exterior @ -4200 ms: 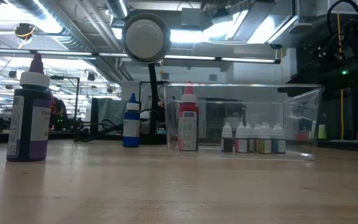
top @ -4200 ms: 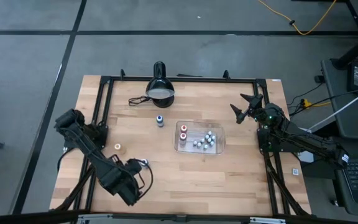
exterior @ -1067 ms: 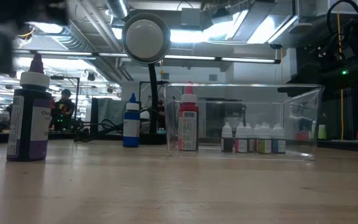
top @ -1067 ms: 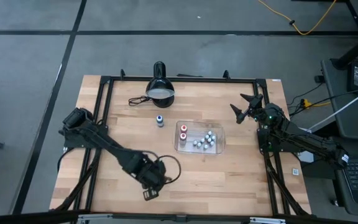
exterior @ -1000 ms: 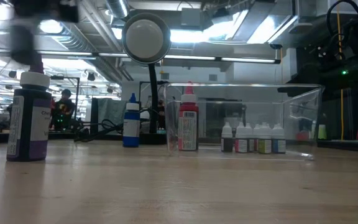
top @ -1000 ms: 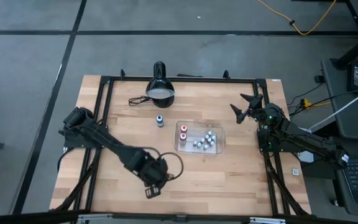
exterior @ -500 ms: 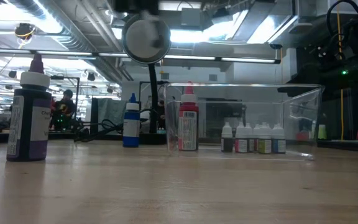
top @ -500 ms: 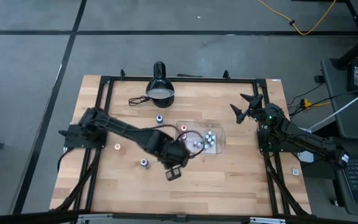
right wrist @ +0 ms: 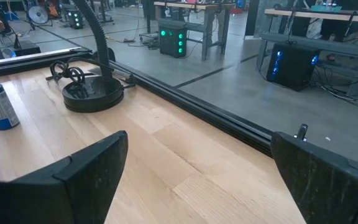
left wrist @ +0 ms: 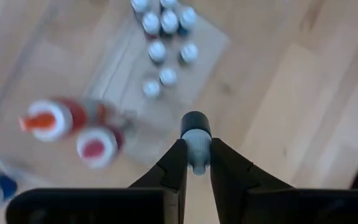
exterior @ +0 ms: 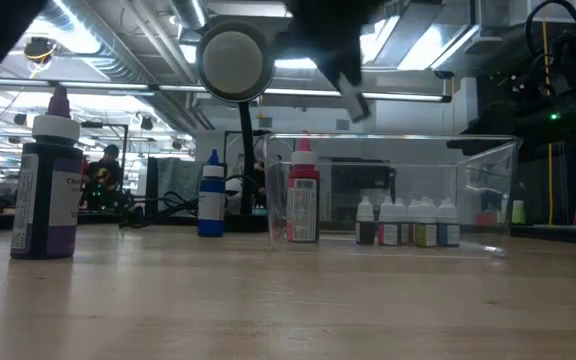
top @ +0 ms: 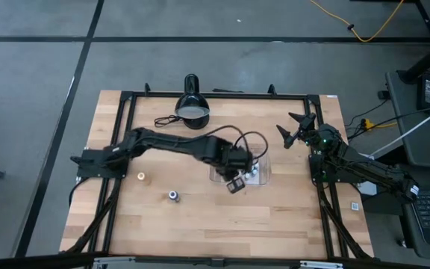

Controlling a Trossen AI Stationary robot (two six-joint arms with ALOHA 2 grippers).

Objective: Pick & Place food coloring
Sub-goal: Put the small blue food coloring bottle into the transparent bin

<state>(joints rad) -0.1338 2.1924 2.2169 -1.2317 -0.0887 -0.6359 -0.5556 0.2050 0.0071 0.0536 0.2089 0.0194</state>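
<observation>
Small bottle with a pale cap and dark body is sitting pinched between the left gripper [left wrist: 194, 163] fingers, which are closing narrow on it; the left wrist view and the low view are showing this grip. From overhead the left gripper [top: 235, 181] is hanging over the near-left part of the clear tray [top: 264, 178], the arm reaching across from the table's left side and hiding much of the tray. The low view is catching a dark blur of that arm high above the tray [exterior: 488, 160], with the held bottle a pale grey shape below the fingers.

Wrist view is looking down into the tray [left wrist: 17, 155]: two red-topped bottles [left wrist: 95, 143] are standing at one end and a cluster of small pale bottles [left wrist: 163, 46] at the other. The low view is showing them from the side as a red bottle [exterior: 302, 200] and a row of tiny ones [exterior: 408, 222] behind the clear wall.

Outside the tray, a blue-capped bottle [exterior: 211, 200] is standing by the black lamp [top: 192, 104]; overhead, the arm is covering it. An orange-topped bottle [top: 141, 176] and a dark-topped bottle [top: 173, 196] are standing on the left half of the table, looming large in the low view.

Right gripper [top: 295, 127] is waiting at the far right edge, fingers spread wide, nothing between them.

Against the frame half a second back, the left gripper is now over the tray rather than just near and left of it; four seconds back it was down at the near-left corner. The right arm is not changing.
</observation>
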